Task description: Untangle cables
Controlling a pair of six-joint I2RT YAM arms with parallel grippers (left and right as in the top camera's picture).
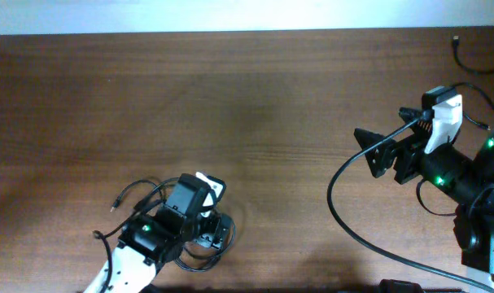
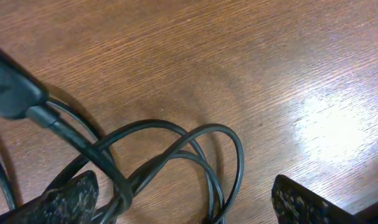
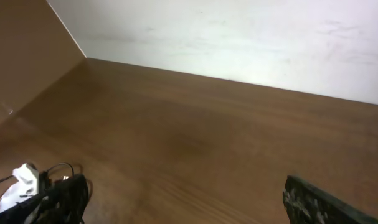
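Note:
The cables [image 1: 199, 254] lie as a bundle of thin black loops at the front left of the table, with small plug ends sticking out left [image 1: 115, 205]. My left gripper [image 1: 220, 231] is down over this bundle. In the left wrist view the loops [image 2: 176, 155] cross on the wood between the two fingers of the open left gripper [image 2: 189, 208], and one strand lies against the left finger. A thicker black plug body [image 2: 8, 87] sits at the left. My right gripper [image 1: 370, 153] is open and empty above the right side of the table, with only bare wood between its fingers in the right wrist view [image 3: 198, 205].
A thick black lead [image 1: 338, 199] curves from the right arm down to the front edge. Another thin black cord [image 1: 466, 57] lies at the far right corner. The wooden table [image 1: 255, 106] meets a pale wall at the back. The left arm shows far off in the right wrist view [image 3: 27, 183].

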